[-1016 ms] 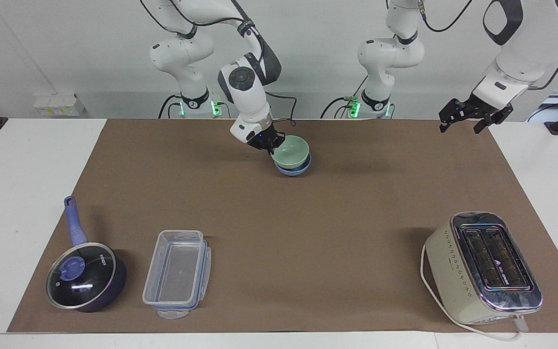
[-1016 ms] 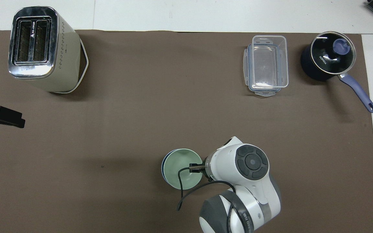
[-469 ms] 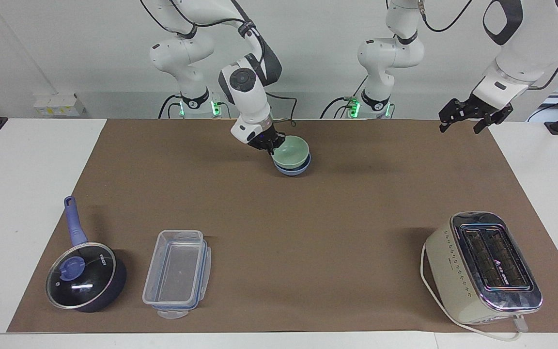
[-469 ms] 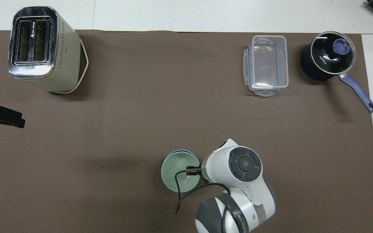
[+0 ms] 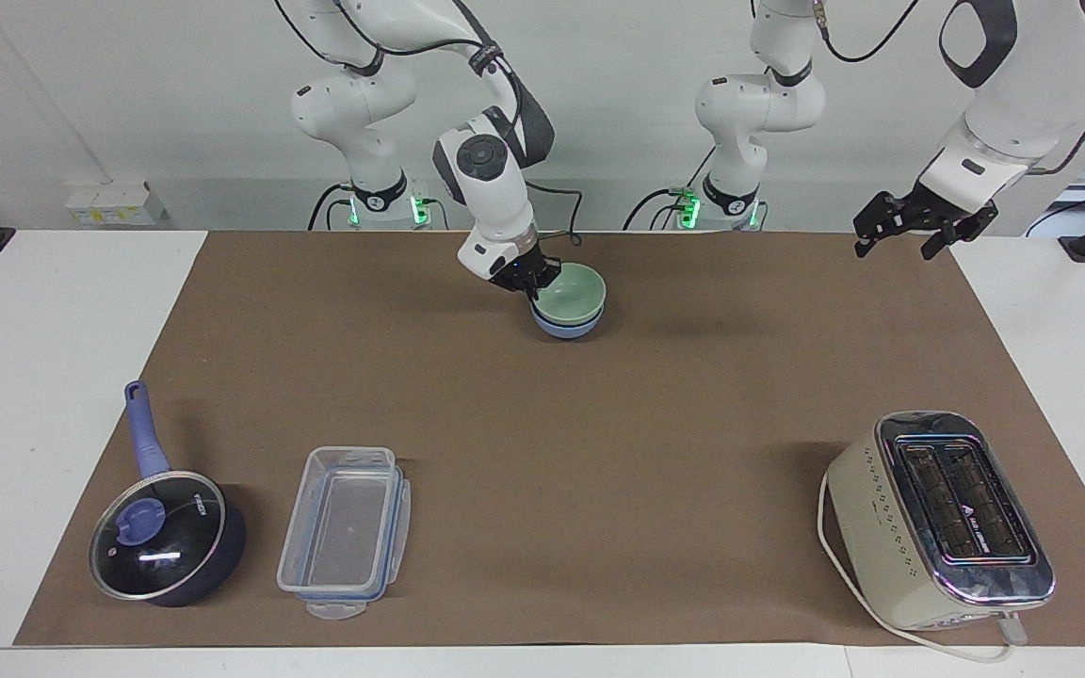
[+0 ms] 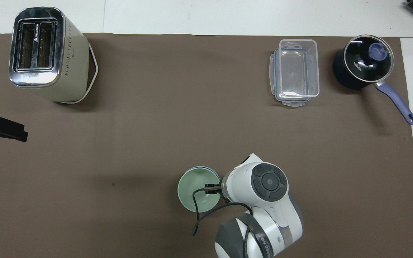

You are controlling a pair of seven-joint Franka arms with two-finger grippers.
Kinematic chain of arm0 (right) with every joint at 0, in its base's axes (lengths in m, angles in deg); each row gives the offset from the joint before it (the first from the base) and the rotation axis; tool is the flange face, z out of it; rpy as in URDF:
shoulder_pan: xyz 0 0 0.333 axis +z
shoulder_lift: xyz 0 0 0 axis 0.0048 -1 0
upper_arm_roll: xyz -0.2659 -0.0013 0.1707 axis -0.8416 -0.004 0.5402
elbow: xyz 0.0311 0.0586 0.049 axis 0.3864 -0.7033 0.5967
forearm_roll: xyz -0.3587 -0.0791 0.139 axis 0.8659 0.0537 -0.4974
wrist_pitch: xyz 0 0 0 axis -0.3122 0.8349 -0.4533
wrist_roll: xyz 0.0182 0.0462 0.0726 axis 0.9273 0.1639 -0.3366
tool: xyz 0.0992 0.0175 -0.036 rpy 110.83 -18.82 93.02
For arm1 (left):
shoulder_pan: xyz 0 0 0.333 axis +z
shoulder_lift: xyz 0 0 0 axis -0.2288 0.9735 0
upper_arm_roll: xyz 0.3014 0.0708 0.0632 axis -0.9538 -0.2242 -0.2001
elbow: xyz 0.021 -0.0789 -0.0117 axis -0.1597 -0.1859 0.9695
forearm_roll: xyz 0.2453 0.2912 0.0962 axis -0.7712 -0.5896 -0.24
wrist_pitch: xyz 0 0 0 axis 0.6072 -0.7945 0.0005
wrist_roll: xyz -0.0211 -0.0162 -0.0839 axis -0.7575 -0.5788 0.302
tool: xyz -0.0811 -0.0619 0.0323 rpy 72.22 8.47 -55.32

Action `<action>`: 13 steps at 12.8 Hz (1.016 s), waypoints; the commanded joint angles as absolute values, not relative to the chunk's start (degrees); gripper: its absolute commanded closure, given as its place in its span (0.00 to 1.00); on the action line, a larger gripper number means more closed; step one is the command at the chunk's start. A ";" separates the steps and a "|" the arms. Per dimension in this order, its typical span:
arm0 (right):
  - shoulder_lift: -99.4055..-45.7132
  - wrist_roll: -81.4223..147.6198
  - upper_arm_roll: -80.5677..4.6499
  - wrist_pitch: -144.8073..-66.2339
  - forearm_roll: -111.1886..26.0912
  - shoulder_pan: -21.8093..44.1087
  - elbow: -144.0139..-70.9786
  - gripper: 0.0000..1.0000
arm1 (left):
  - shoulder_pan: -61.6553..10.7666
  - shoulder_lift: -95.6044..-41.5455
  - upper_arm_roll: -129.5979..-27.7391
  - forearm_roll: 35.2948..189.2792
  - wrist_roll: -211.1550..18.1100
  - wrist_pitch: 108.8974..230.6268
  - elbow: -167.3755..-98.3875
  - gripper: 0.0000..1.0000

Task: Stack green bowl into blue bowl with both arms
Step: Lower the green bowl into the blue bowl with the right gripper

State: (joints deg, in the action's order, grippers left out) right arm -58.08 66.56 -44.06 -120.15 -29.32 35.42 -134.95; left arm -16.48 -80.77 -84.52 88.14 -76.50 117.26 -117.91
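Tabletop: green bowl (image 5: 573, 290) at right end effector (image 5: 530, 280) (nested).

"KONKA" on saucepan lid (image 6: 368, 57)

Even, bright overhead light is given; soft shadows are cast beside the toaster (image 5: 938, 518) and saucepan (image 5: 166, 537). Glare is seen on its glass lid.

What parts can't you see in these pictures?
- Right tool: overhead, the arm's wrist partly covers it; it pinches the green bowl.
- Blue bowl: inside hidden by the green bowl in both views.
- Left tool: overhead, cut off by the picture's edge.
- Pan contents: glare on the lid.
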 commanded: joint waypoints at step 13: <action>-59.06 67.29 -44.10 -122.31 -28.66 35.32 -133.82 1.00 | -16.13 -81.54 -84.25 86.89 -76.68 116.90 -118.78 0.00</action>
State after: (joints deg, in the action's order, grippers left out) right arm -58.87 66.56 -44.15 -122.26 -29.22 35.41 -134.62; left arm -16.48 -80.77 -84.52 88.14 -76.50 117.25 -117.91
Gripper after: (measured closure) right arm 0.960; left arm 0.000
